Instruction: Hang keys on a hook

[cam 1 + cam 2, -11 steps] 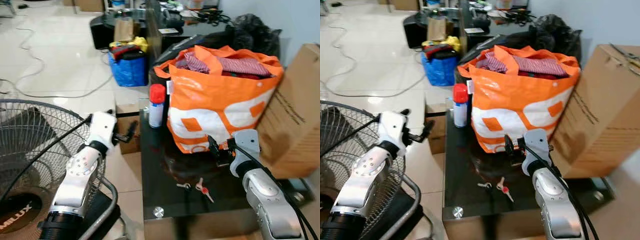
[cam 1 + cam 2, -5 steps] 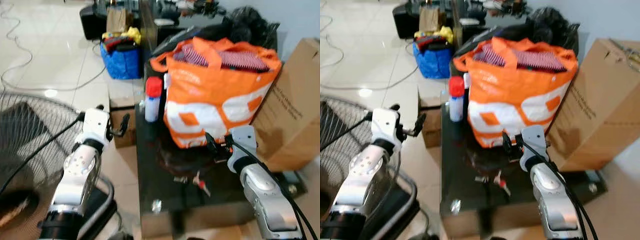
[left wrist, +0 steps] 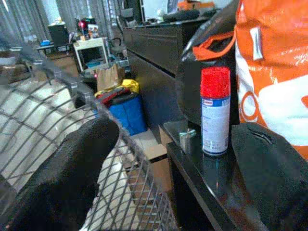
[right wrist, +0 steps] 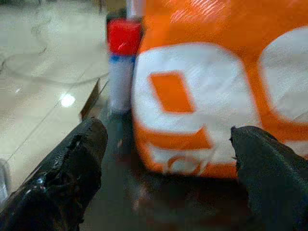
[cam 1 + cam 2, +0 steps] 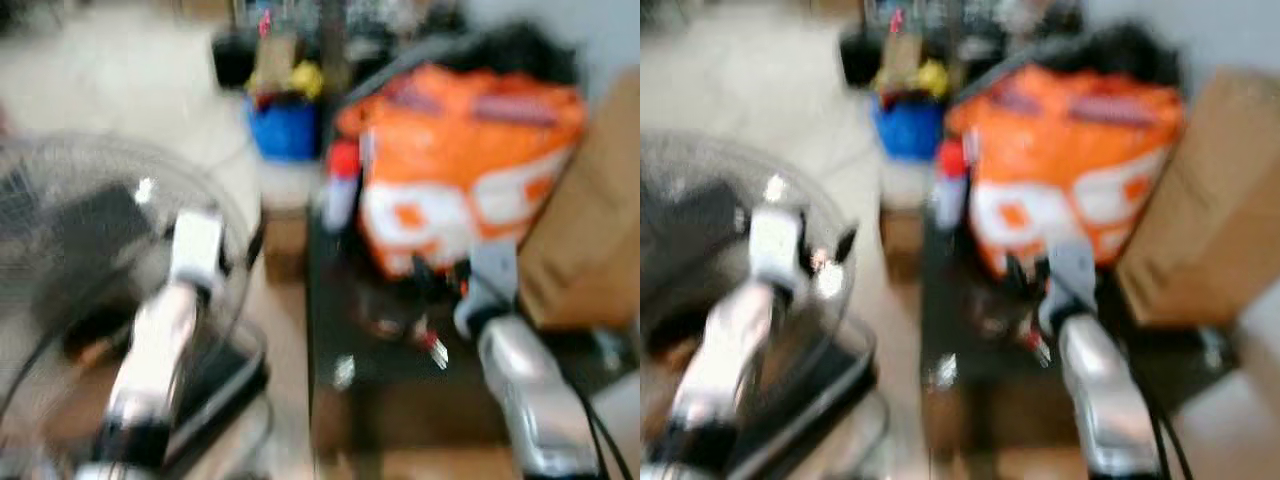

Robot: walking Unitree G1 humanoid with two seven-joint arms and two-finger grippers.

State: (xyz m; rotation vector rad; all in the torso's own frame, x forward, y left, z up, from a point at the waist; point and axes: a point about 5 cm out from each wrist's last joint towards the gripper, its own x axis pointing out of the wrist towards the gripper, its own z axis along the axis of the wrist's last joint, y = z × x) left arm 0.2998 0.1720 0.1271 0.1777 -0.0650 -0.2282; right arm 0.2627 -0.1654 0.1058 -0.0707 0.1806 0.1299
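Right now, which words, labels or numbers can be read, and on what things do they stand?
None can be read.
Spray can: small label band below the red cap, too small to read.
Orange bag: large white shapes, cropped, not readable as text.
Head views: blurred.

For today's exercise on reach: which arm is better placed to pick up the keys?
Probably the right. Its open gripper hangs over the dark table near the keys; the left gripper is off the table, by the fan.
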